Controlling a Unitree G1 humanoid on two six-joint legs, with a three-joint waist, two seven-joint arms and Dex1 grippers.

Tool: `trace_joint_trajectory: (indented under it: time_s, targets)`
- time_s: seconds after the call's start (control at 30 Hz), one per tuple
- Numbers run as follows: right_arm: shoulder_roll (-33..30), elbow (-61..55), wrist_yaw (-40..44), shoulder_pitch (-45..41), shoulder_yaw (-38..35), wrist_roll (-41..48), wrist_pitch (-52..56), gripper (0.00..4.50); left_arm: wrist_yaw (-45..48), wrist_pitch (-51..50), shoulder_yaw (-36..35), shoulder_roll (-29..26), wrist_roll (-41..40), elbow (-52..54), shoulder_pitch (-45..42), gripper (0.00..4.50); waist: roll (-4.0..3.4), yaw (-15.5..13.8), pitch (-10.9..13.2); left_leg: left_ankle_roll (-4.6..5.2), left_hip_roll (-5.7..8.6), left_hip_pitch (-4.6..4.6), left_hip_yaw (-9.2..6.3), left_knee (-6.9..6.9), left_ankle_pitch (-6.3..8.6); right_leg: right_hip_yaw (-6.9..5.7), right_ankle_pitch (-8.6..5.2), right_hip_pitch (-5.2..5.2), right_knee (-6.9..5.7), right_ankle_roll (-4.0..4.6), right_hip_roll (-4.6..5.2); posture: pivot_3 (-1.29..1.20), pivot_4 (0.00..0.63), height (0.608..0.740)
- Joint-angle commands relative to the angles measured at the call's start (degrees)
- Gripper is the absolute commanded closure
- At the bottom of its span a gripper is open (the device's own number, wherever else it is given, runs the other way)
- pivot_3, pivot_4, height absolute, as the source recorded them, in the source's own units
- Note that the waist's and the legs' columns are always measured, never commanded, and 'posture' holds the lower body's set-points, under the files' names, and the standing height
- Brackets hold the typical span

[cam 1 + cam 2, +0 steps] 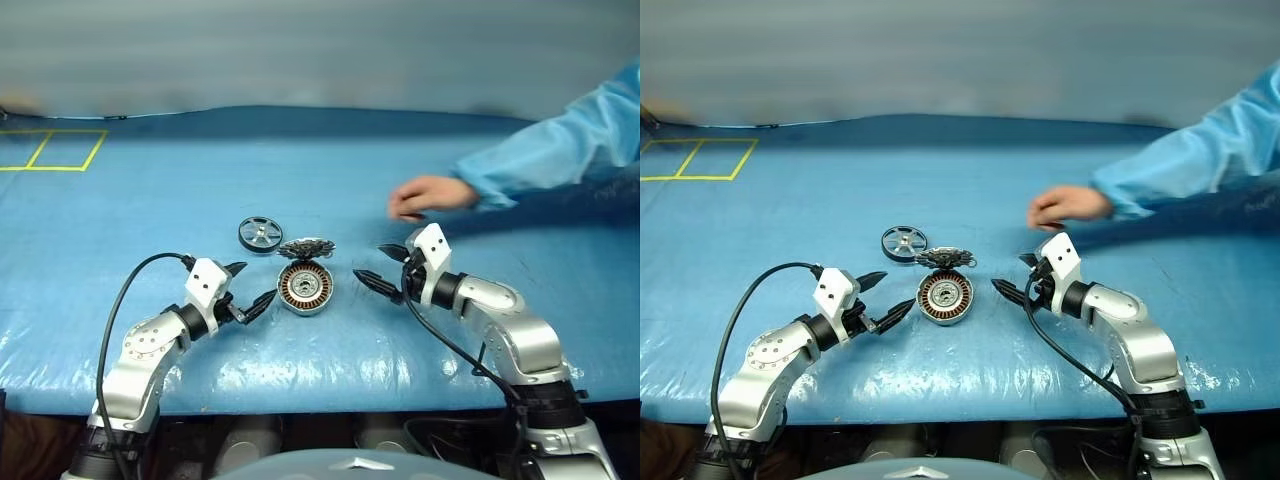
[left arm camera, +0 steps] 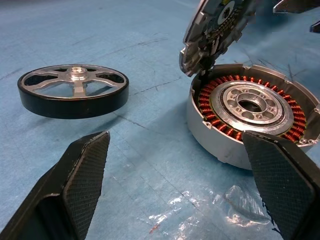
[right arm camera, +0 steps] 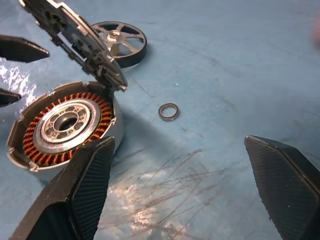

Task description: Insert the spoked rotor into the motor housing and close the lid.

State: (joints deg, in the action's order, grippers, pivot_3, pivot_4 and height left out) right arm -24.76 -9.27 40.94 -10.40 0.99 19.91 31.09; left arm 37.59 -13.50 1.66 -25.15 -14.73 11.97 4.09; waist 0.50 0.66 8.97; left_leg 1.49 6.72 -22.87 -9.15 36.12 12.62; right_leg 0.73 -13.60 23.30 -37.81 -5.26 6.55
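I am looking at the housing [image 1: 305, 288] sitting on the blue counter [image 1: 150, 200], between my two grippers. The left gripper [image 1: 249, 288] is resting just to its left with its fingers [image 2: 80, 175] spread wide and grasping nothing; the right gripper [image 1: 383, 270] is sitting just to its right, fingers [image 3: 85, 190] likewise released and empty. Neither is touching the housing. The copper windings are lying exposed, ringing a silver hub.

The lid [image 1: 306, 248] is standing tilted at the housing's far edge, propped open, its lower edge meeting the rim. The rotor [image 1: 260, 234] is lying flat on the counter, beyond the housing and to its left, just beside the lid and apart from both grippers.

I am seeing no readable writing or brand marks on any part.

A small metal ring [image 3: 168, 111] is lying loose on the counter near the housing on its right side. Yellow tape lines [image 1: 50, 150] are marking squares at the far left of the counter. A person's hand [image 1: 430, 196] in a light blue sleeve [image 1: 560, 150] is moving above the counter beyond my right gripper, well clear of the housing.
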Motion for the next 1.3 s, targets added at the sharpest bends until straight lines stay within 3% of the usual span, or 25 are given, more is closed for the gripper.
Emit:
trace_joint_trajectory:
  time_s: [0.03,1.07,1.3]
  targets:
    - [0.38,2.78,-0.45,-1.65,0.6,-2.04,-4.96,0.14,0.04,0.72,-0.69,-0.2,-0.34,1.4,-0.19,0.0,0.0,-0.04,0.0,-0.02,-0.05,0.0,-0.01,-0.01,-0.01,-0.01,0.01,0.03,0.0,0.03,-0.06,0.0,0.15,0.74]
    - [1.13,4.05,-1.34,-1.52,2.0,-3.45,-6.79,0.14,-0.66,0.23,-0.01,0.38,0.05,1.22,-0.68,0.0,-0.01,-0.04,0.0,-0.06,-0.08,0.01,0.01,-0.03,-0.02,0.02,0.04,0.11,0.0,0.08,-0.09,0.0,0.15,0.74]
    - [-1.06,3.09,-1.3,-2.59,4.76,-6.63,-7.24,0.14,-0.89,0.44,-0.01,0.35,0.12,1.01,-0.77,0.0,-0.01,-0.17,0.0,-0.09,-0.09,0.05,0.02,0.02,-0.04,0.01,0.08,0.13,0.01,0.08,-0.1,0.0,0.15,0.74]
